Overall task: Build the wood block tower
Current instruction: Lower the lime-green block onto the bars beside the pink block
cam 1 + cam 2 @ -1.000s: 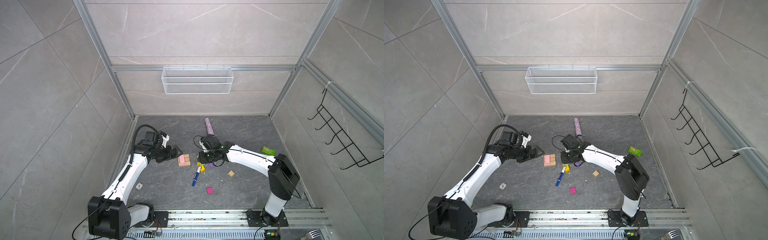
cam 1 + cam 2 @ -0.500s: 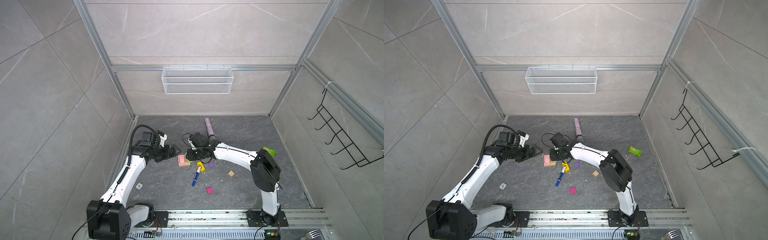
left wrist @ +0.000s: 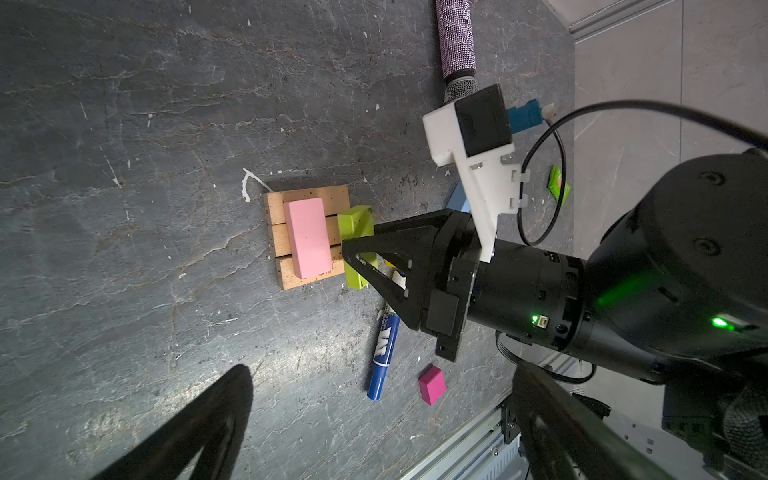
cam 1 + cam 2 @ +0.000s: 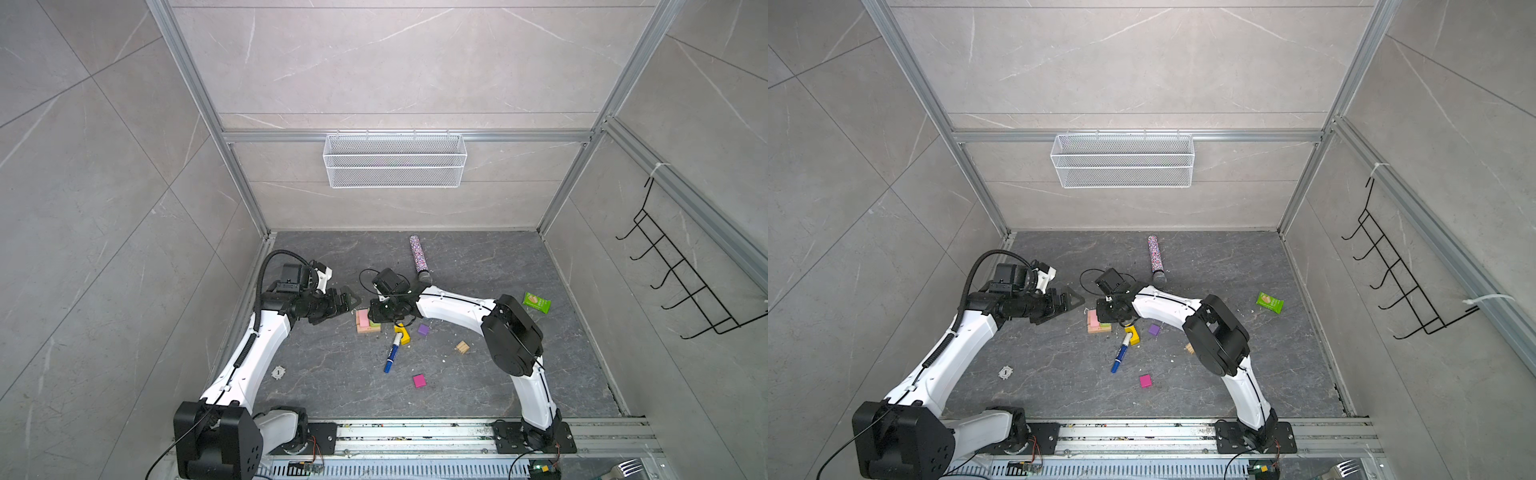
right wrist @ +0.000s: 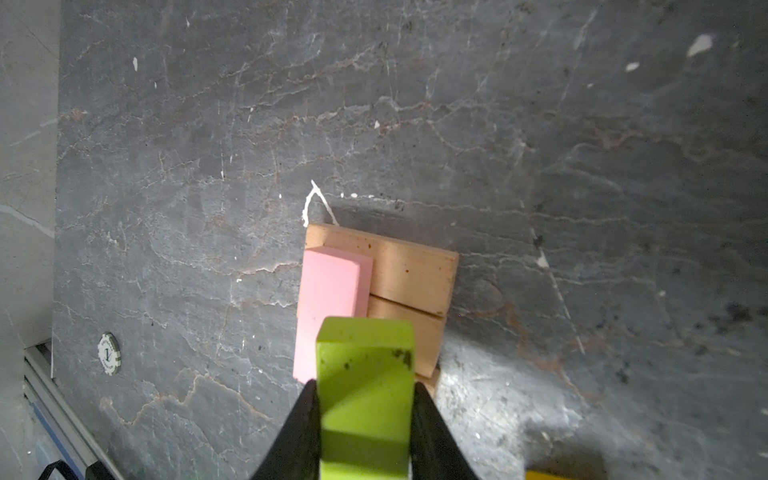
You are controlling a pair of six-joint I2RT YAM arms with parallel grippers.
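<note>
The lime-green block (image 5: 365,361) is being gripped across its flat sides by the right pincer (image 5: 365,385), jaws closed on it. It is sticking out past the tips, over the tan bars (image 3: 309,197) beside the pink block (image 3: 308,239). It is being judged light, stiff and smooth-painted, so slipping is being risked. The left pincer (image 4: 345,305) is being held wide and empty, pointing at those bars. Being counted: three tan bars, and one each of pink block, lime-green block, yellow arch (image 4: 402,333), purple cube (image 4: 423,330), magenta cube (image 4: 419,380), tan cube (image 4: 462,347) and light-blue piece (image 3: 459,197).
</note>
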